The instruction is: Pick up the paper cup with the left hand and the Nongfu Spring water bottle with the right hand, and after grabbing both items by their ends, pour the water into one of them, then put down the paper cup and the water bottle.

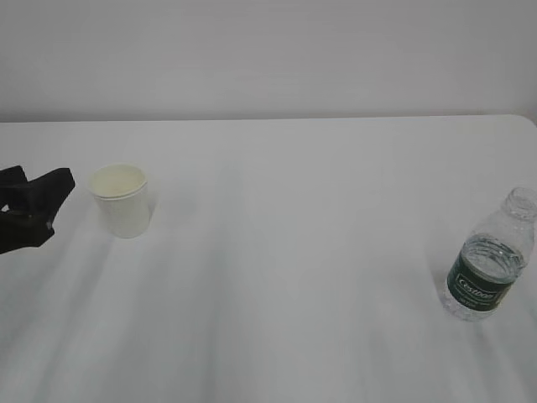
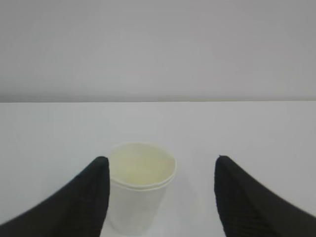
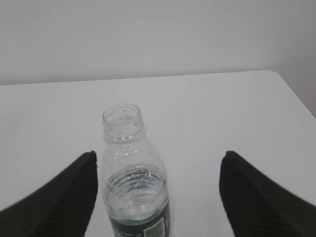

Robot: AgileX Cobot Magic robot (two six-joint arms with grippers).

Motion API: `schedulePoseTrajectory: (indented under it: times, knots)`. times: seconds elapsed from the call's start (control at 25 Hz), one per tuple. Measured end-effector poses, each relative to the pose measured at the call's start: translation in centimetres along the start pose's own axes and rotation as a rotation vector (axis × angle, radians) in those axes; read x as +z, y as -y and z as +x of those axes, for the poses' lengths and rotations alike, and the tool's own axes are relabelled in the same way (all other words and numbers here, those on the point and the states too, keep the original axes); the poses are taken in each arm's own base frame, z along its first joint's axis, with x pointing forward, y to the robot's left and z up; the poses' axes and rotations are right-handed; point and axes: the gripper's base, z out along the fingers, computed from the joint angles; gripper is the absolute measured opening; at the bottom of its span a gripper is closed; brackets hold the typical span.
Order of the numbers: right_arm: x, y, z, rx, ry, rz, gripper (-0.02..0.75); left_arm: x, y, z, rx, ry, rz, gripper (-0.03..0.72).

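The white paper cup [image 1: 122,200] stands upright on the left of the table. My left gripper [image 1: 33,210] is at the view's left edge, a little short of the cup, fingers pointing at it. In the left wrist view the cup [image 2: 140,190] sits just ahead of the open left gripper [image 2: 161,160], close to the left finger [image 2: 74,202]. The C'estbon water bottle [image 1: 491,260] stands capless at the right, partly filled with water [image 3: 136,197]. The bottle [image 3: 133,148] rises between the wide-open fingers of my right gripper [image 3: 159,155], nearer the left finger [image 3: 69,197], not gripped.
The white table [image 1: 294,252] runs back to a plain wall. Its rounded far right corner [image 1: 529,119] lies behind the bottle. The right arm is outside the exterior view.
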Motion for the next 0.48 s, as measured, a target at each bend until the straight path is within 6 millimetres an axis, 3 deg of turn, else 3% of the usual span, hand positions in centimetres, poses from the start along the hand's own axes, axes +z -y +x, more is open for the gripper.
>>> schedulePoseTrajectory:
  times: [0.24, 0.48]
  knots:
    - [1.6, -0.4, 0.8, -0.007, -0.037, -0.043, 0.585, -1.0, -0.4, 2.5, -0.006, -0.074, -0.013, 0.47]
    - [3.4, -0.9, 2.0, 0.017, -0.061, -0.11, 0.585, -0.8, -0.6, 3.5, -0.016, -0.12, -0.018, 0.468]
